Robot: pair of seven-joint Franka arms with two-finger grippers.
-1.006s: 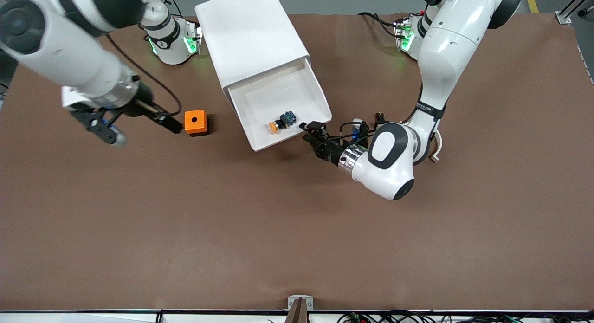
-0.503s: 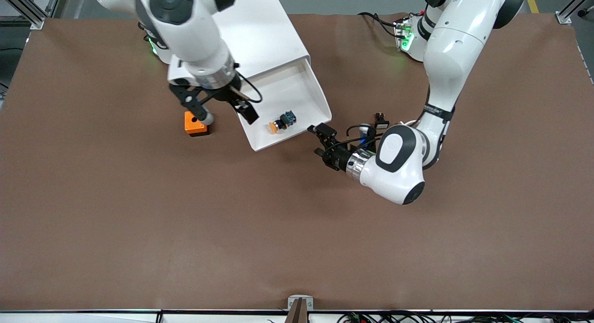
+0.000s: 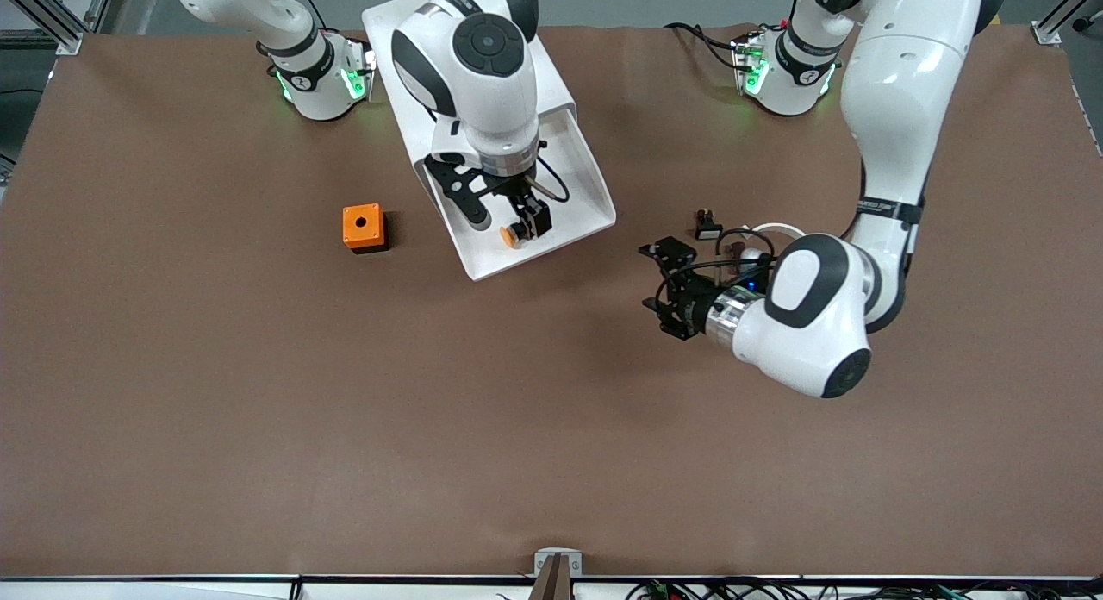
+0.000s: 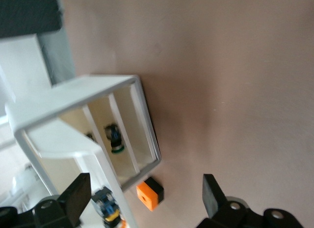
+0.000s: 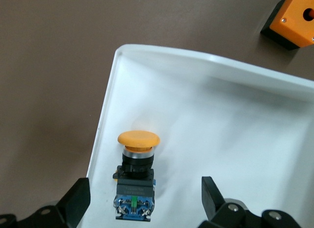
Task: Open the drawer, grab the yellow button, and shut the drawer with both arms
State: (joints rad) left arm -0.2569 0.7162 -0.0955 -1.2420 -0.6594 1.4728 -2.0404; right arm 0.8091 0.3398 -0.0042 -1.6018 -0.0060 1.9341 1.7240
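Observation:
The top drawer of the white cabinet is pulled out. The button, with its orange cap, black body and blue rear, lies in the drawer near its front wall. My right gripper hangs open just over the button. In the right wrist view the button lies between the spread fingers of that gripper, untouched. My left gripper is open and empty over the bare table, off the drawer's front corner toward the left arm's end. The left wrist view shows the cabinet and my left gripper.
An orange cube with a hole sits on the table beside the drawer, toward the right arm's end; it also shows in the wrist views. A small black-and-white switch lies by the left arm's wrist.
My right arm has swung from its end of the table, past the orange cube, to over the open drawer. My left gripper has drawn back from the drawer's front.

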